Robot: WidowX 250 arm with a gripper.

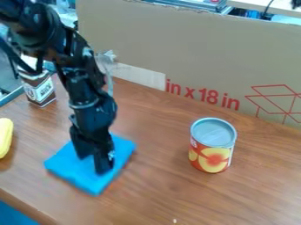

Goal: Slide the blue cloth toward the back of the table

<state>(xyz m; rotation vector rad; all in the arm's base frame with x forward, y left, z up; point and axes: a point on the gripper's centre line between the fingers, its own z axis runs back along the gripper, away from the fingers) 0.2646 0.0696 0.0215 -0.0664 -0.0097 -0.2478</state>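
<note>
Cloth (63, 164), blue, beneath black gripper (93, 164), on wooden table (156, 193)

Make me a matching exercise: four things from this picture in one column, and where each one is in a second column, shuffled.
Things:
1. can
2. blue square
3. yellow object
4. brown container

Places:
A. cut off by the view's left edge
B. at the upper left, behind the yellow object
C. right of the gripper in the picture
D. directly below the gripper

Right pairs: 1-C, 2-D, 3-A, 4-B
</note>
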